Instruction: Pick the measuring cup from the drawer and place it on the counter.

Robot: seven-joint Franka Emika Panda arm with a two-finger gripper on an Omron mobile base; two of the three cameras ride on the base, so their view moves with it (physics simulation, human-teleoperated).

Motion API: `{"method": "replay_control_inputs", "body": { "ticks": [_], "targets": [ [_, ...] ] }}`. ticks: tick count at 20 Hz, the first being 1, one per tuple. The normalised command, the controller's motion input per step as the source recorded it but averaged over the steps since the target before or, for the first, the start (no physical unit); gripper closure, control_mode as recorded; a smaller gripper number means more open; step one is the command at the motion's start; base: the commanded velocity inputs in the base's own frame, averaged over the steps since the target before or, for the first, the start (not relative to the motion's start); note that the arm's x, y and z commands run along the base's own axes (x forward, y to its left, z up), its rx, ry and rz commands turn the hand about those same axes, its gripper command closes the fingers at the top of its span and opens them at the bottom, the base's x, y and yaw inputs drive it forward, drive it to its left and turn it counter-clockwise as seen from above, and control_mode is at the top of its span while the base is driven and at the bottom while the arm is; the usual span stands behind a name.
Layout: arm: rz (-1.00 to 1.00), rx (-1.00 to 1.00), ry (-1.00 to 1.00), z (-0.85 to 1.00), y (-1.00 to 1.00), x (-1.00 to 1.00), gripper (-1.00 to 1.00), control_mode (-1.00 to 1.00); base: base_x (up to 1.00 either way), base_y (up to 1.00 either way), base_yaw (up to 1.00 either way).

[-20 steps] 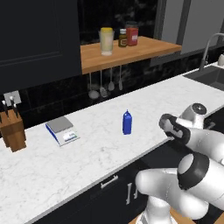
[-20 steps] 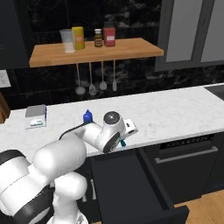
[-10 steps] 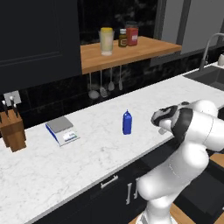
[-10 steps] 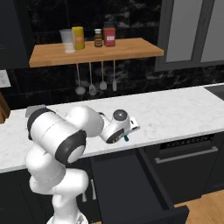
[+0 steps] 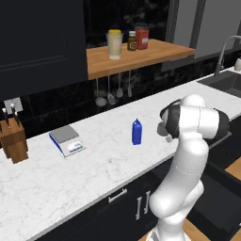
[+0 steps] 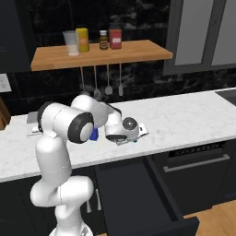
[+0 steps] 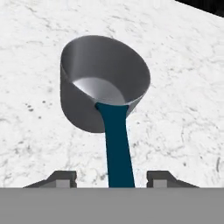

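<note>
While the gripper [image 7: 109, 177] hangs over the counter [image 7: 183, 65], its jaws stand apart beside the cup's [image 7: 103, 81] handle at 6 o'clock; whether they pinch it, I cannot tell.

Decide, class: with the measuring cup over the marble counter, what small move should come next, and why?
Probably pull the end effector straight back. In the hand view the measuring cup appears to sit on the counter, and both fingertips stand apart from its blue handle, so the cup looks released.
</note>
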Motion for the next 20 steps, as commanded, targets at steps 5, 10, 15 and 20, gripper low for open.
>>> {"method": "replay_control_inputs", "body": {
  "ticks": [5,10,15,20],
  "targets": [
    [0.08,0.07,-0.14,0.87,-0.02,0.00,-1.00,-1.00,0.00,0.00,0.00],
    [0.09,0.04,-0.15,1.00,-0.02,-0.28,-1.00,-1.00,0.00,0.00,0.00],
    [0.01,0.01,0.00,1.00,-0.30,-0.69,-1.00,-1.00,0.00,0.00,0.00],
    [0.00,0.00,0.00,1.00,-0.18,-0.60,-1.00,-1.00,0.00,0.00,0.00]
  ]
}}
